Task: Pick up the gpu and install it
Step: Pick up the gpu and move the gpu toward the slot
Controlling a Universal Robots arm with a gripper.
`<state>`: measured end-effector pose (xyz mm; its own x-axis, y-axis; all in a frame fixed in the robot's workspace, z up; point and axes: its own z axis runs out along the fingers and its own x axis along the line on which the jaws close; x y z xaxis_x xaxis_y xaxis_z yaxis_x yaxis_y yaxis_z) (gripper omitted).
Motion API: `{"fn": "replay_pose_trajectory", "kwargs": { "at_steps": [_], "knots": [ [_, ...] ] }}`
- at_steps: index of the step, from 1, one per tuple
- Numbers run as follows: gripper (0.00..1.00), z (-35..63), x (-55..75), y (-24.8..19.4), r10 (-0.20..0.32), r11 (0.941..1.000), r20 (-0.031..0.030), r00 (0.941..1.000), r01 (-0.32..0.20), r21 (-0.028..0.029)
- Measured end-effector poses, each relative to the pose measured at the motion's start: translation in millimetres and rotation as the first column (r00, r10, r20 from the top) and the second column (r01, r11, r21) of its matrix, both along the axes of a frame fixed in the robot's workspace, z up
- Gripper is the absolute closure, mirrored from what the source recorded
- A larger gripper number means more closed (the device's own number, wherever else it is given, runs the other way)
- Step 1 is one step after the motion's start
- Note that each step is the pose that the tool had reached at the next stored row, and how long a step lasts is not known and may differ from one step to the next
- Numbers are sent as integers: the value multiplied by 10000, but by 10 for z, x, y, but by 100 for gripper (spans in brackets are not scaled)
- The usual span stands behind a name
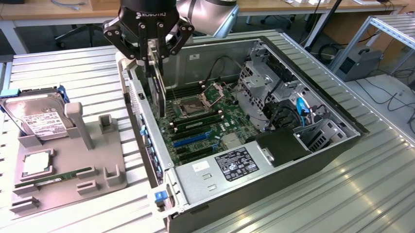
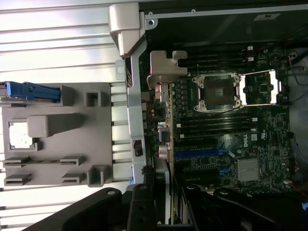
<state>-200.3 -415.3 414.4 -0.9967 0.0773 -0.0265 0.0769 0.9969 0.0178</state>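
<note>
The gpu (image 1: 156, 92) is a thin dark card seen edge-on, hanging upright from my gripper (image 1: 152, 57), which is shut on its upper edge. It hovers over the open computer case (image 1: 324, 145), just inside the case wall on the exterior view's left, above the motherboard (image 1: 201, 121). A blue expansion slot (image 1: 191, 138) lies below and a little nearer the camera. In the wrist view the gpu (image 2: 169, 159) runs out from between my fingers (image 2: 143, 207), its silvery end bracket (image 2: 163, 67) beside the case's rear wall, with the blue slot (image 2: 197, 153) next to it.
A grey fixture tray (image 1: 97, 170) stands beside the case on the exterior view's left. It holds a hard drive (image 1: 39, 116), a CPU (image 1: 36, 162) and a green RAM stick (image 1: 55, 178). Inside the case are a drive cage (image 1: 259, 92), cables and a labelled power supply (image 1: 236, 164).
</note>
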Motion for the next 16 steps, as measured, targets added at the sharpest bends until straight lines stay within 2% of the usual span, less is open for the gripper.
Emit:
{"fn": "replay_pose_trajectory", "kwargs": {
  "at_steps": [16],
  "knots": [
    [73,-129,23,0,0,10000,0,10000,0,-1]
  ]
}}
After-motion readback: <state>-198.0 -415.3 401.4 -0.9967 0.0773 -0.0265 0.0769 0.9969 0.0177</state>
